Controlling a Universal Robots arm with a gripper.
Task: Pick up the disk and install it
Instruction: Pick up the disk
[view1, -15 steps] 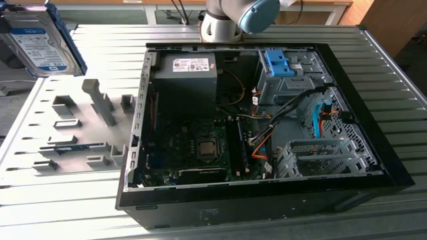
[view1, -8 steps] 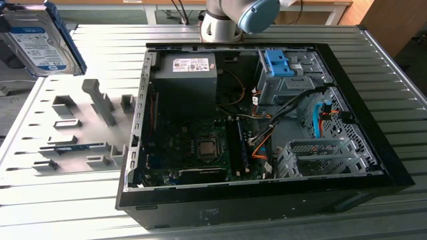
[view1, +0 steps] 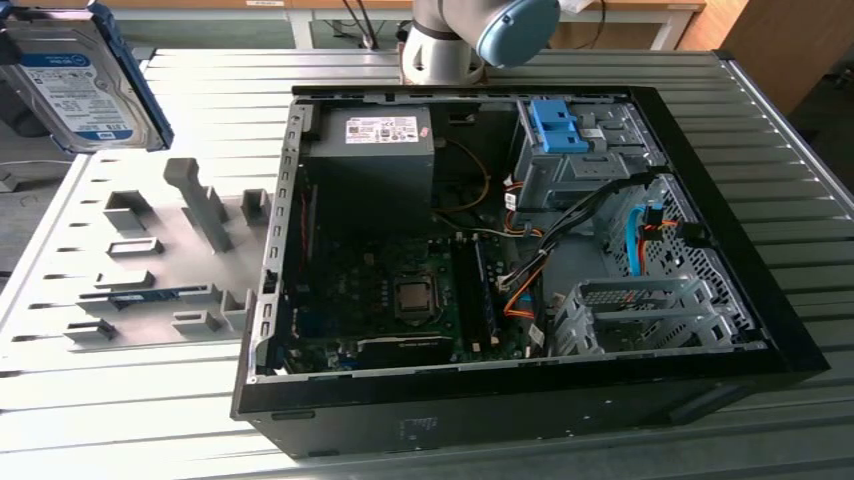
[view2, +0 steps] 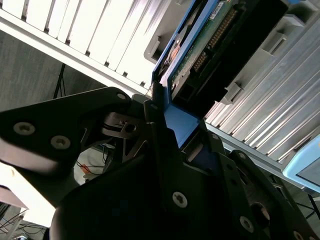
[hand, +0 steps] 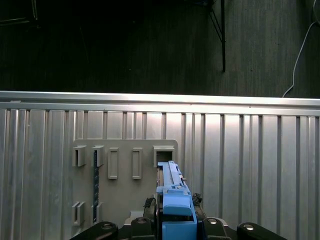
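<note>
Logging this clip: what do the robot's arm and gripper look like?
The arm is a silver-grey tube with a light blue joint cap. The gripper is matte black, built of flat linkage plates and angular fingers, studded with silver screws.

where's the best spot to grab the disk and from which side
Probably at its blue-bracketed end, coming in endwise along its length. The disk is a thin flat slab, so its two broad faces give parallel surfaces to clamp. The gripper is shut on that end in the second wrist view, leaving the rest free.
</note>
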